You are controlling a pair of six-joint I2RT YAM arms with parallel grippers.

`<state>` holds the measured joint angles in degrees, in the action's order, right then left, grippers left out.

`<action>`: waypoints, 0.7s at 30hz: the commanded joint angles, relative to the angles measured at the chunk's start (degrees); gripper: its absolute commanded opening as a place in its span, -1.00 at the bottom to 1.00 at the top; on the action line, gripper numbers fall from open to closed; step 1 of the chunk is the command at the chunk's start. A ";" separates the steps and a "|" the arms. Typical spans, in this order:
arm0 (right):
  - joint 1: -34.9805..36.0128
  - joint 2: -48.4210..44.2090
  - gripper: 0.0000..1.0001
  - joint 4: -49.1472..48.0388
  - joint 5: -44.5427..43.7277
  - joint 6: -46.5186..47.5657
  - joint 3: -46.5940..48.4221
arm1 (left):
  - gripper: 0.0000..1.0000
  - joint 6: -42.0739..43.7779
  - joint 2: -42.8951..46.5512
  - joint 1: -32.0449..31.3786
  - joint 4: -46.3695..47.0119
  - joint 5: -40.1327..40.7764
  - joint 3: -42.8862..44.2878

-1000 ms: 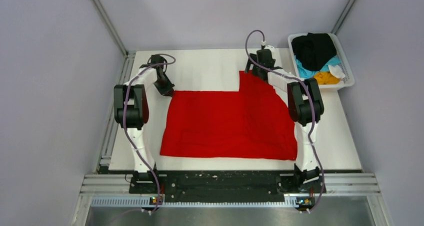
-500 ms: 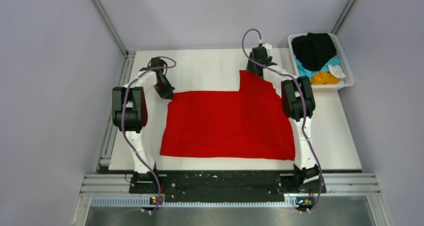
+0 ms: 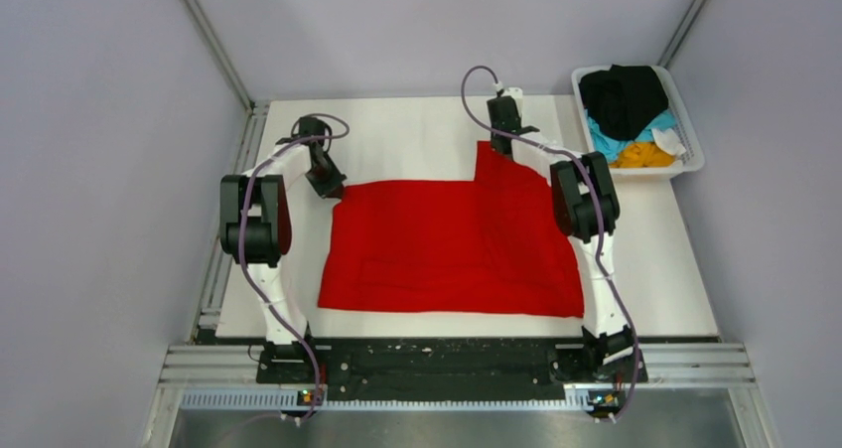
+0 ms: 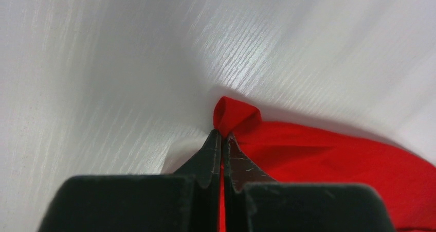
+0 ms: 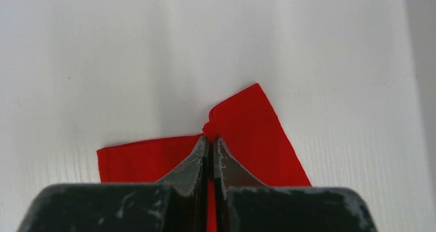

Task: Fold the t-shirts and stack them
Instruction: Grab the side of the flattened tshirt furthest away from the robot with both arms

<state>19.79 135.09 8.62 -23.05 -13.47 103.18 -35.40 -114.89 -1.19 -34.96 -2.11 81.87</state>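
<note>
Moved since a second ago: right arm [image 3: 584,195] has swung its elbow leftward and its wrist has slid left; right gripper [image 5: 210,139] stood wide apart then and is now clamped; left arm [image 3: 260,220] has shifted only slightly
Count of shirts: four – one bright red cloth t-shirt [image 3: 457,244] on the white table [image 3: 417,135], plus a black t-shirt [image 3: 624,98], a light blue t-shirt [image 3: 603,138] and an orange-yellow t-shirt [image 3: 643,154] heaped in the one white plastic basket [image 3: 657,172] at the far right corner
Count of arms: two, each with one gripper
Red shirt, place: spread flat between the two arms, with a squared flap stepping farther away on its right half
Top view only: whole outline of the red shirt, the basket and both bent arms; fingertips are too small there to judge
Left wrist view only: left gripper [image 4: 222,137] has its jaws pressed together on the shirt's far left corner, a small loop of red cloth bulging just past the tips
Right wrist view only: jaws pressed together on the flap's far edge, where a little fold of cloth rises at the tips
Left arm pose: elbow raised over the table's left side, forearm reaching away, wrist angled down to the cloth
Right arm pose: elbow raised over the shirt's right edge, forearm reaching to the far end, wrist pointing down
</note>
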 commanded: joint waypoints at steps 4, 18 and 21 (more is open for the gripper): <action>0.42 1.93 -1.00 1.75 0.68 5.98 8.61 | -1.00 -1.11 -0.51 0.54 0.76 3.54 4.99; -0.55 5.85 -1.00 1.18 9.62 9.71 21.15 | -1.00 0.40 -4.85 0.81 0.97 3.80 12.11; -0.54 0.37 -1.00 -2.19 12.66 9.22 13.40 | -1.00 1.62 -3.39 0.73 3.98 -1.98 9.84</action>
<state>19.51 142.78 10.92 -14.68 -4.99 122.85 -35.70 -119.55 -0.62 -34.44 0.89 91.39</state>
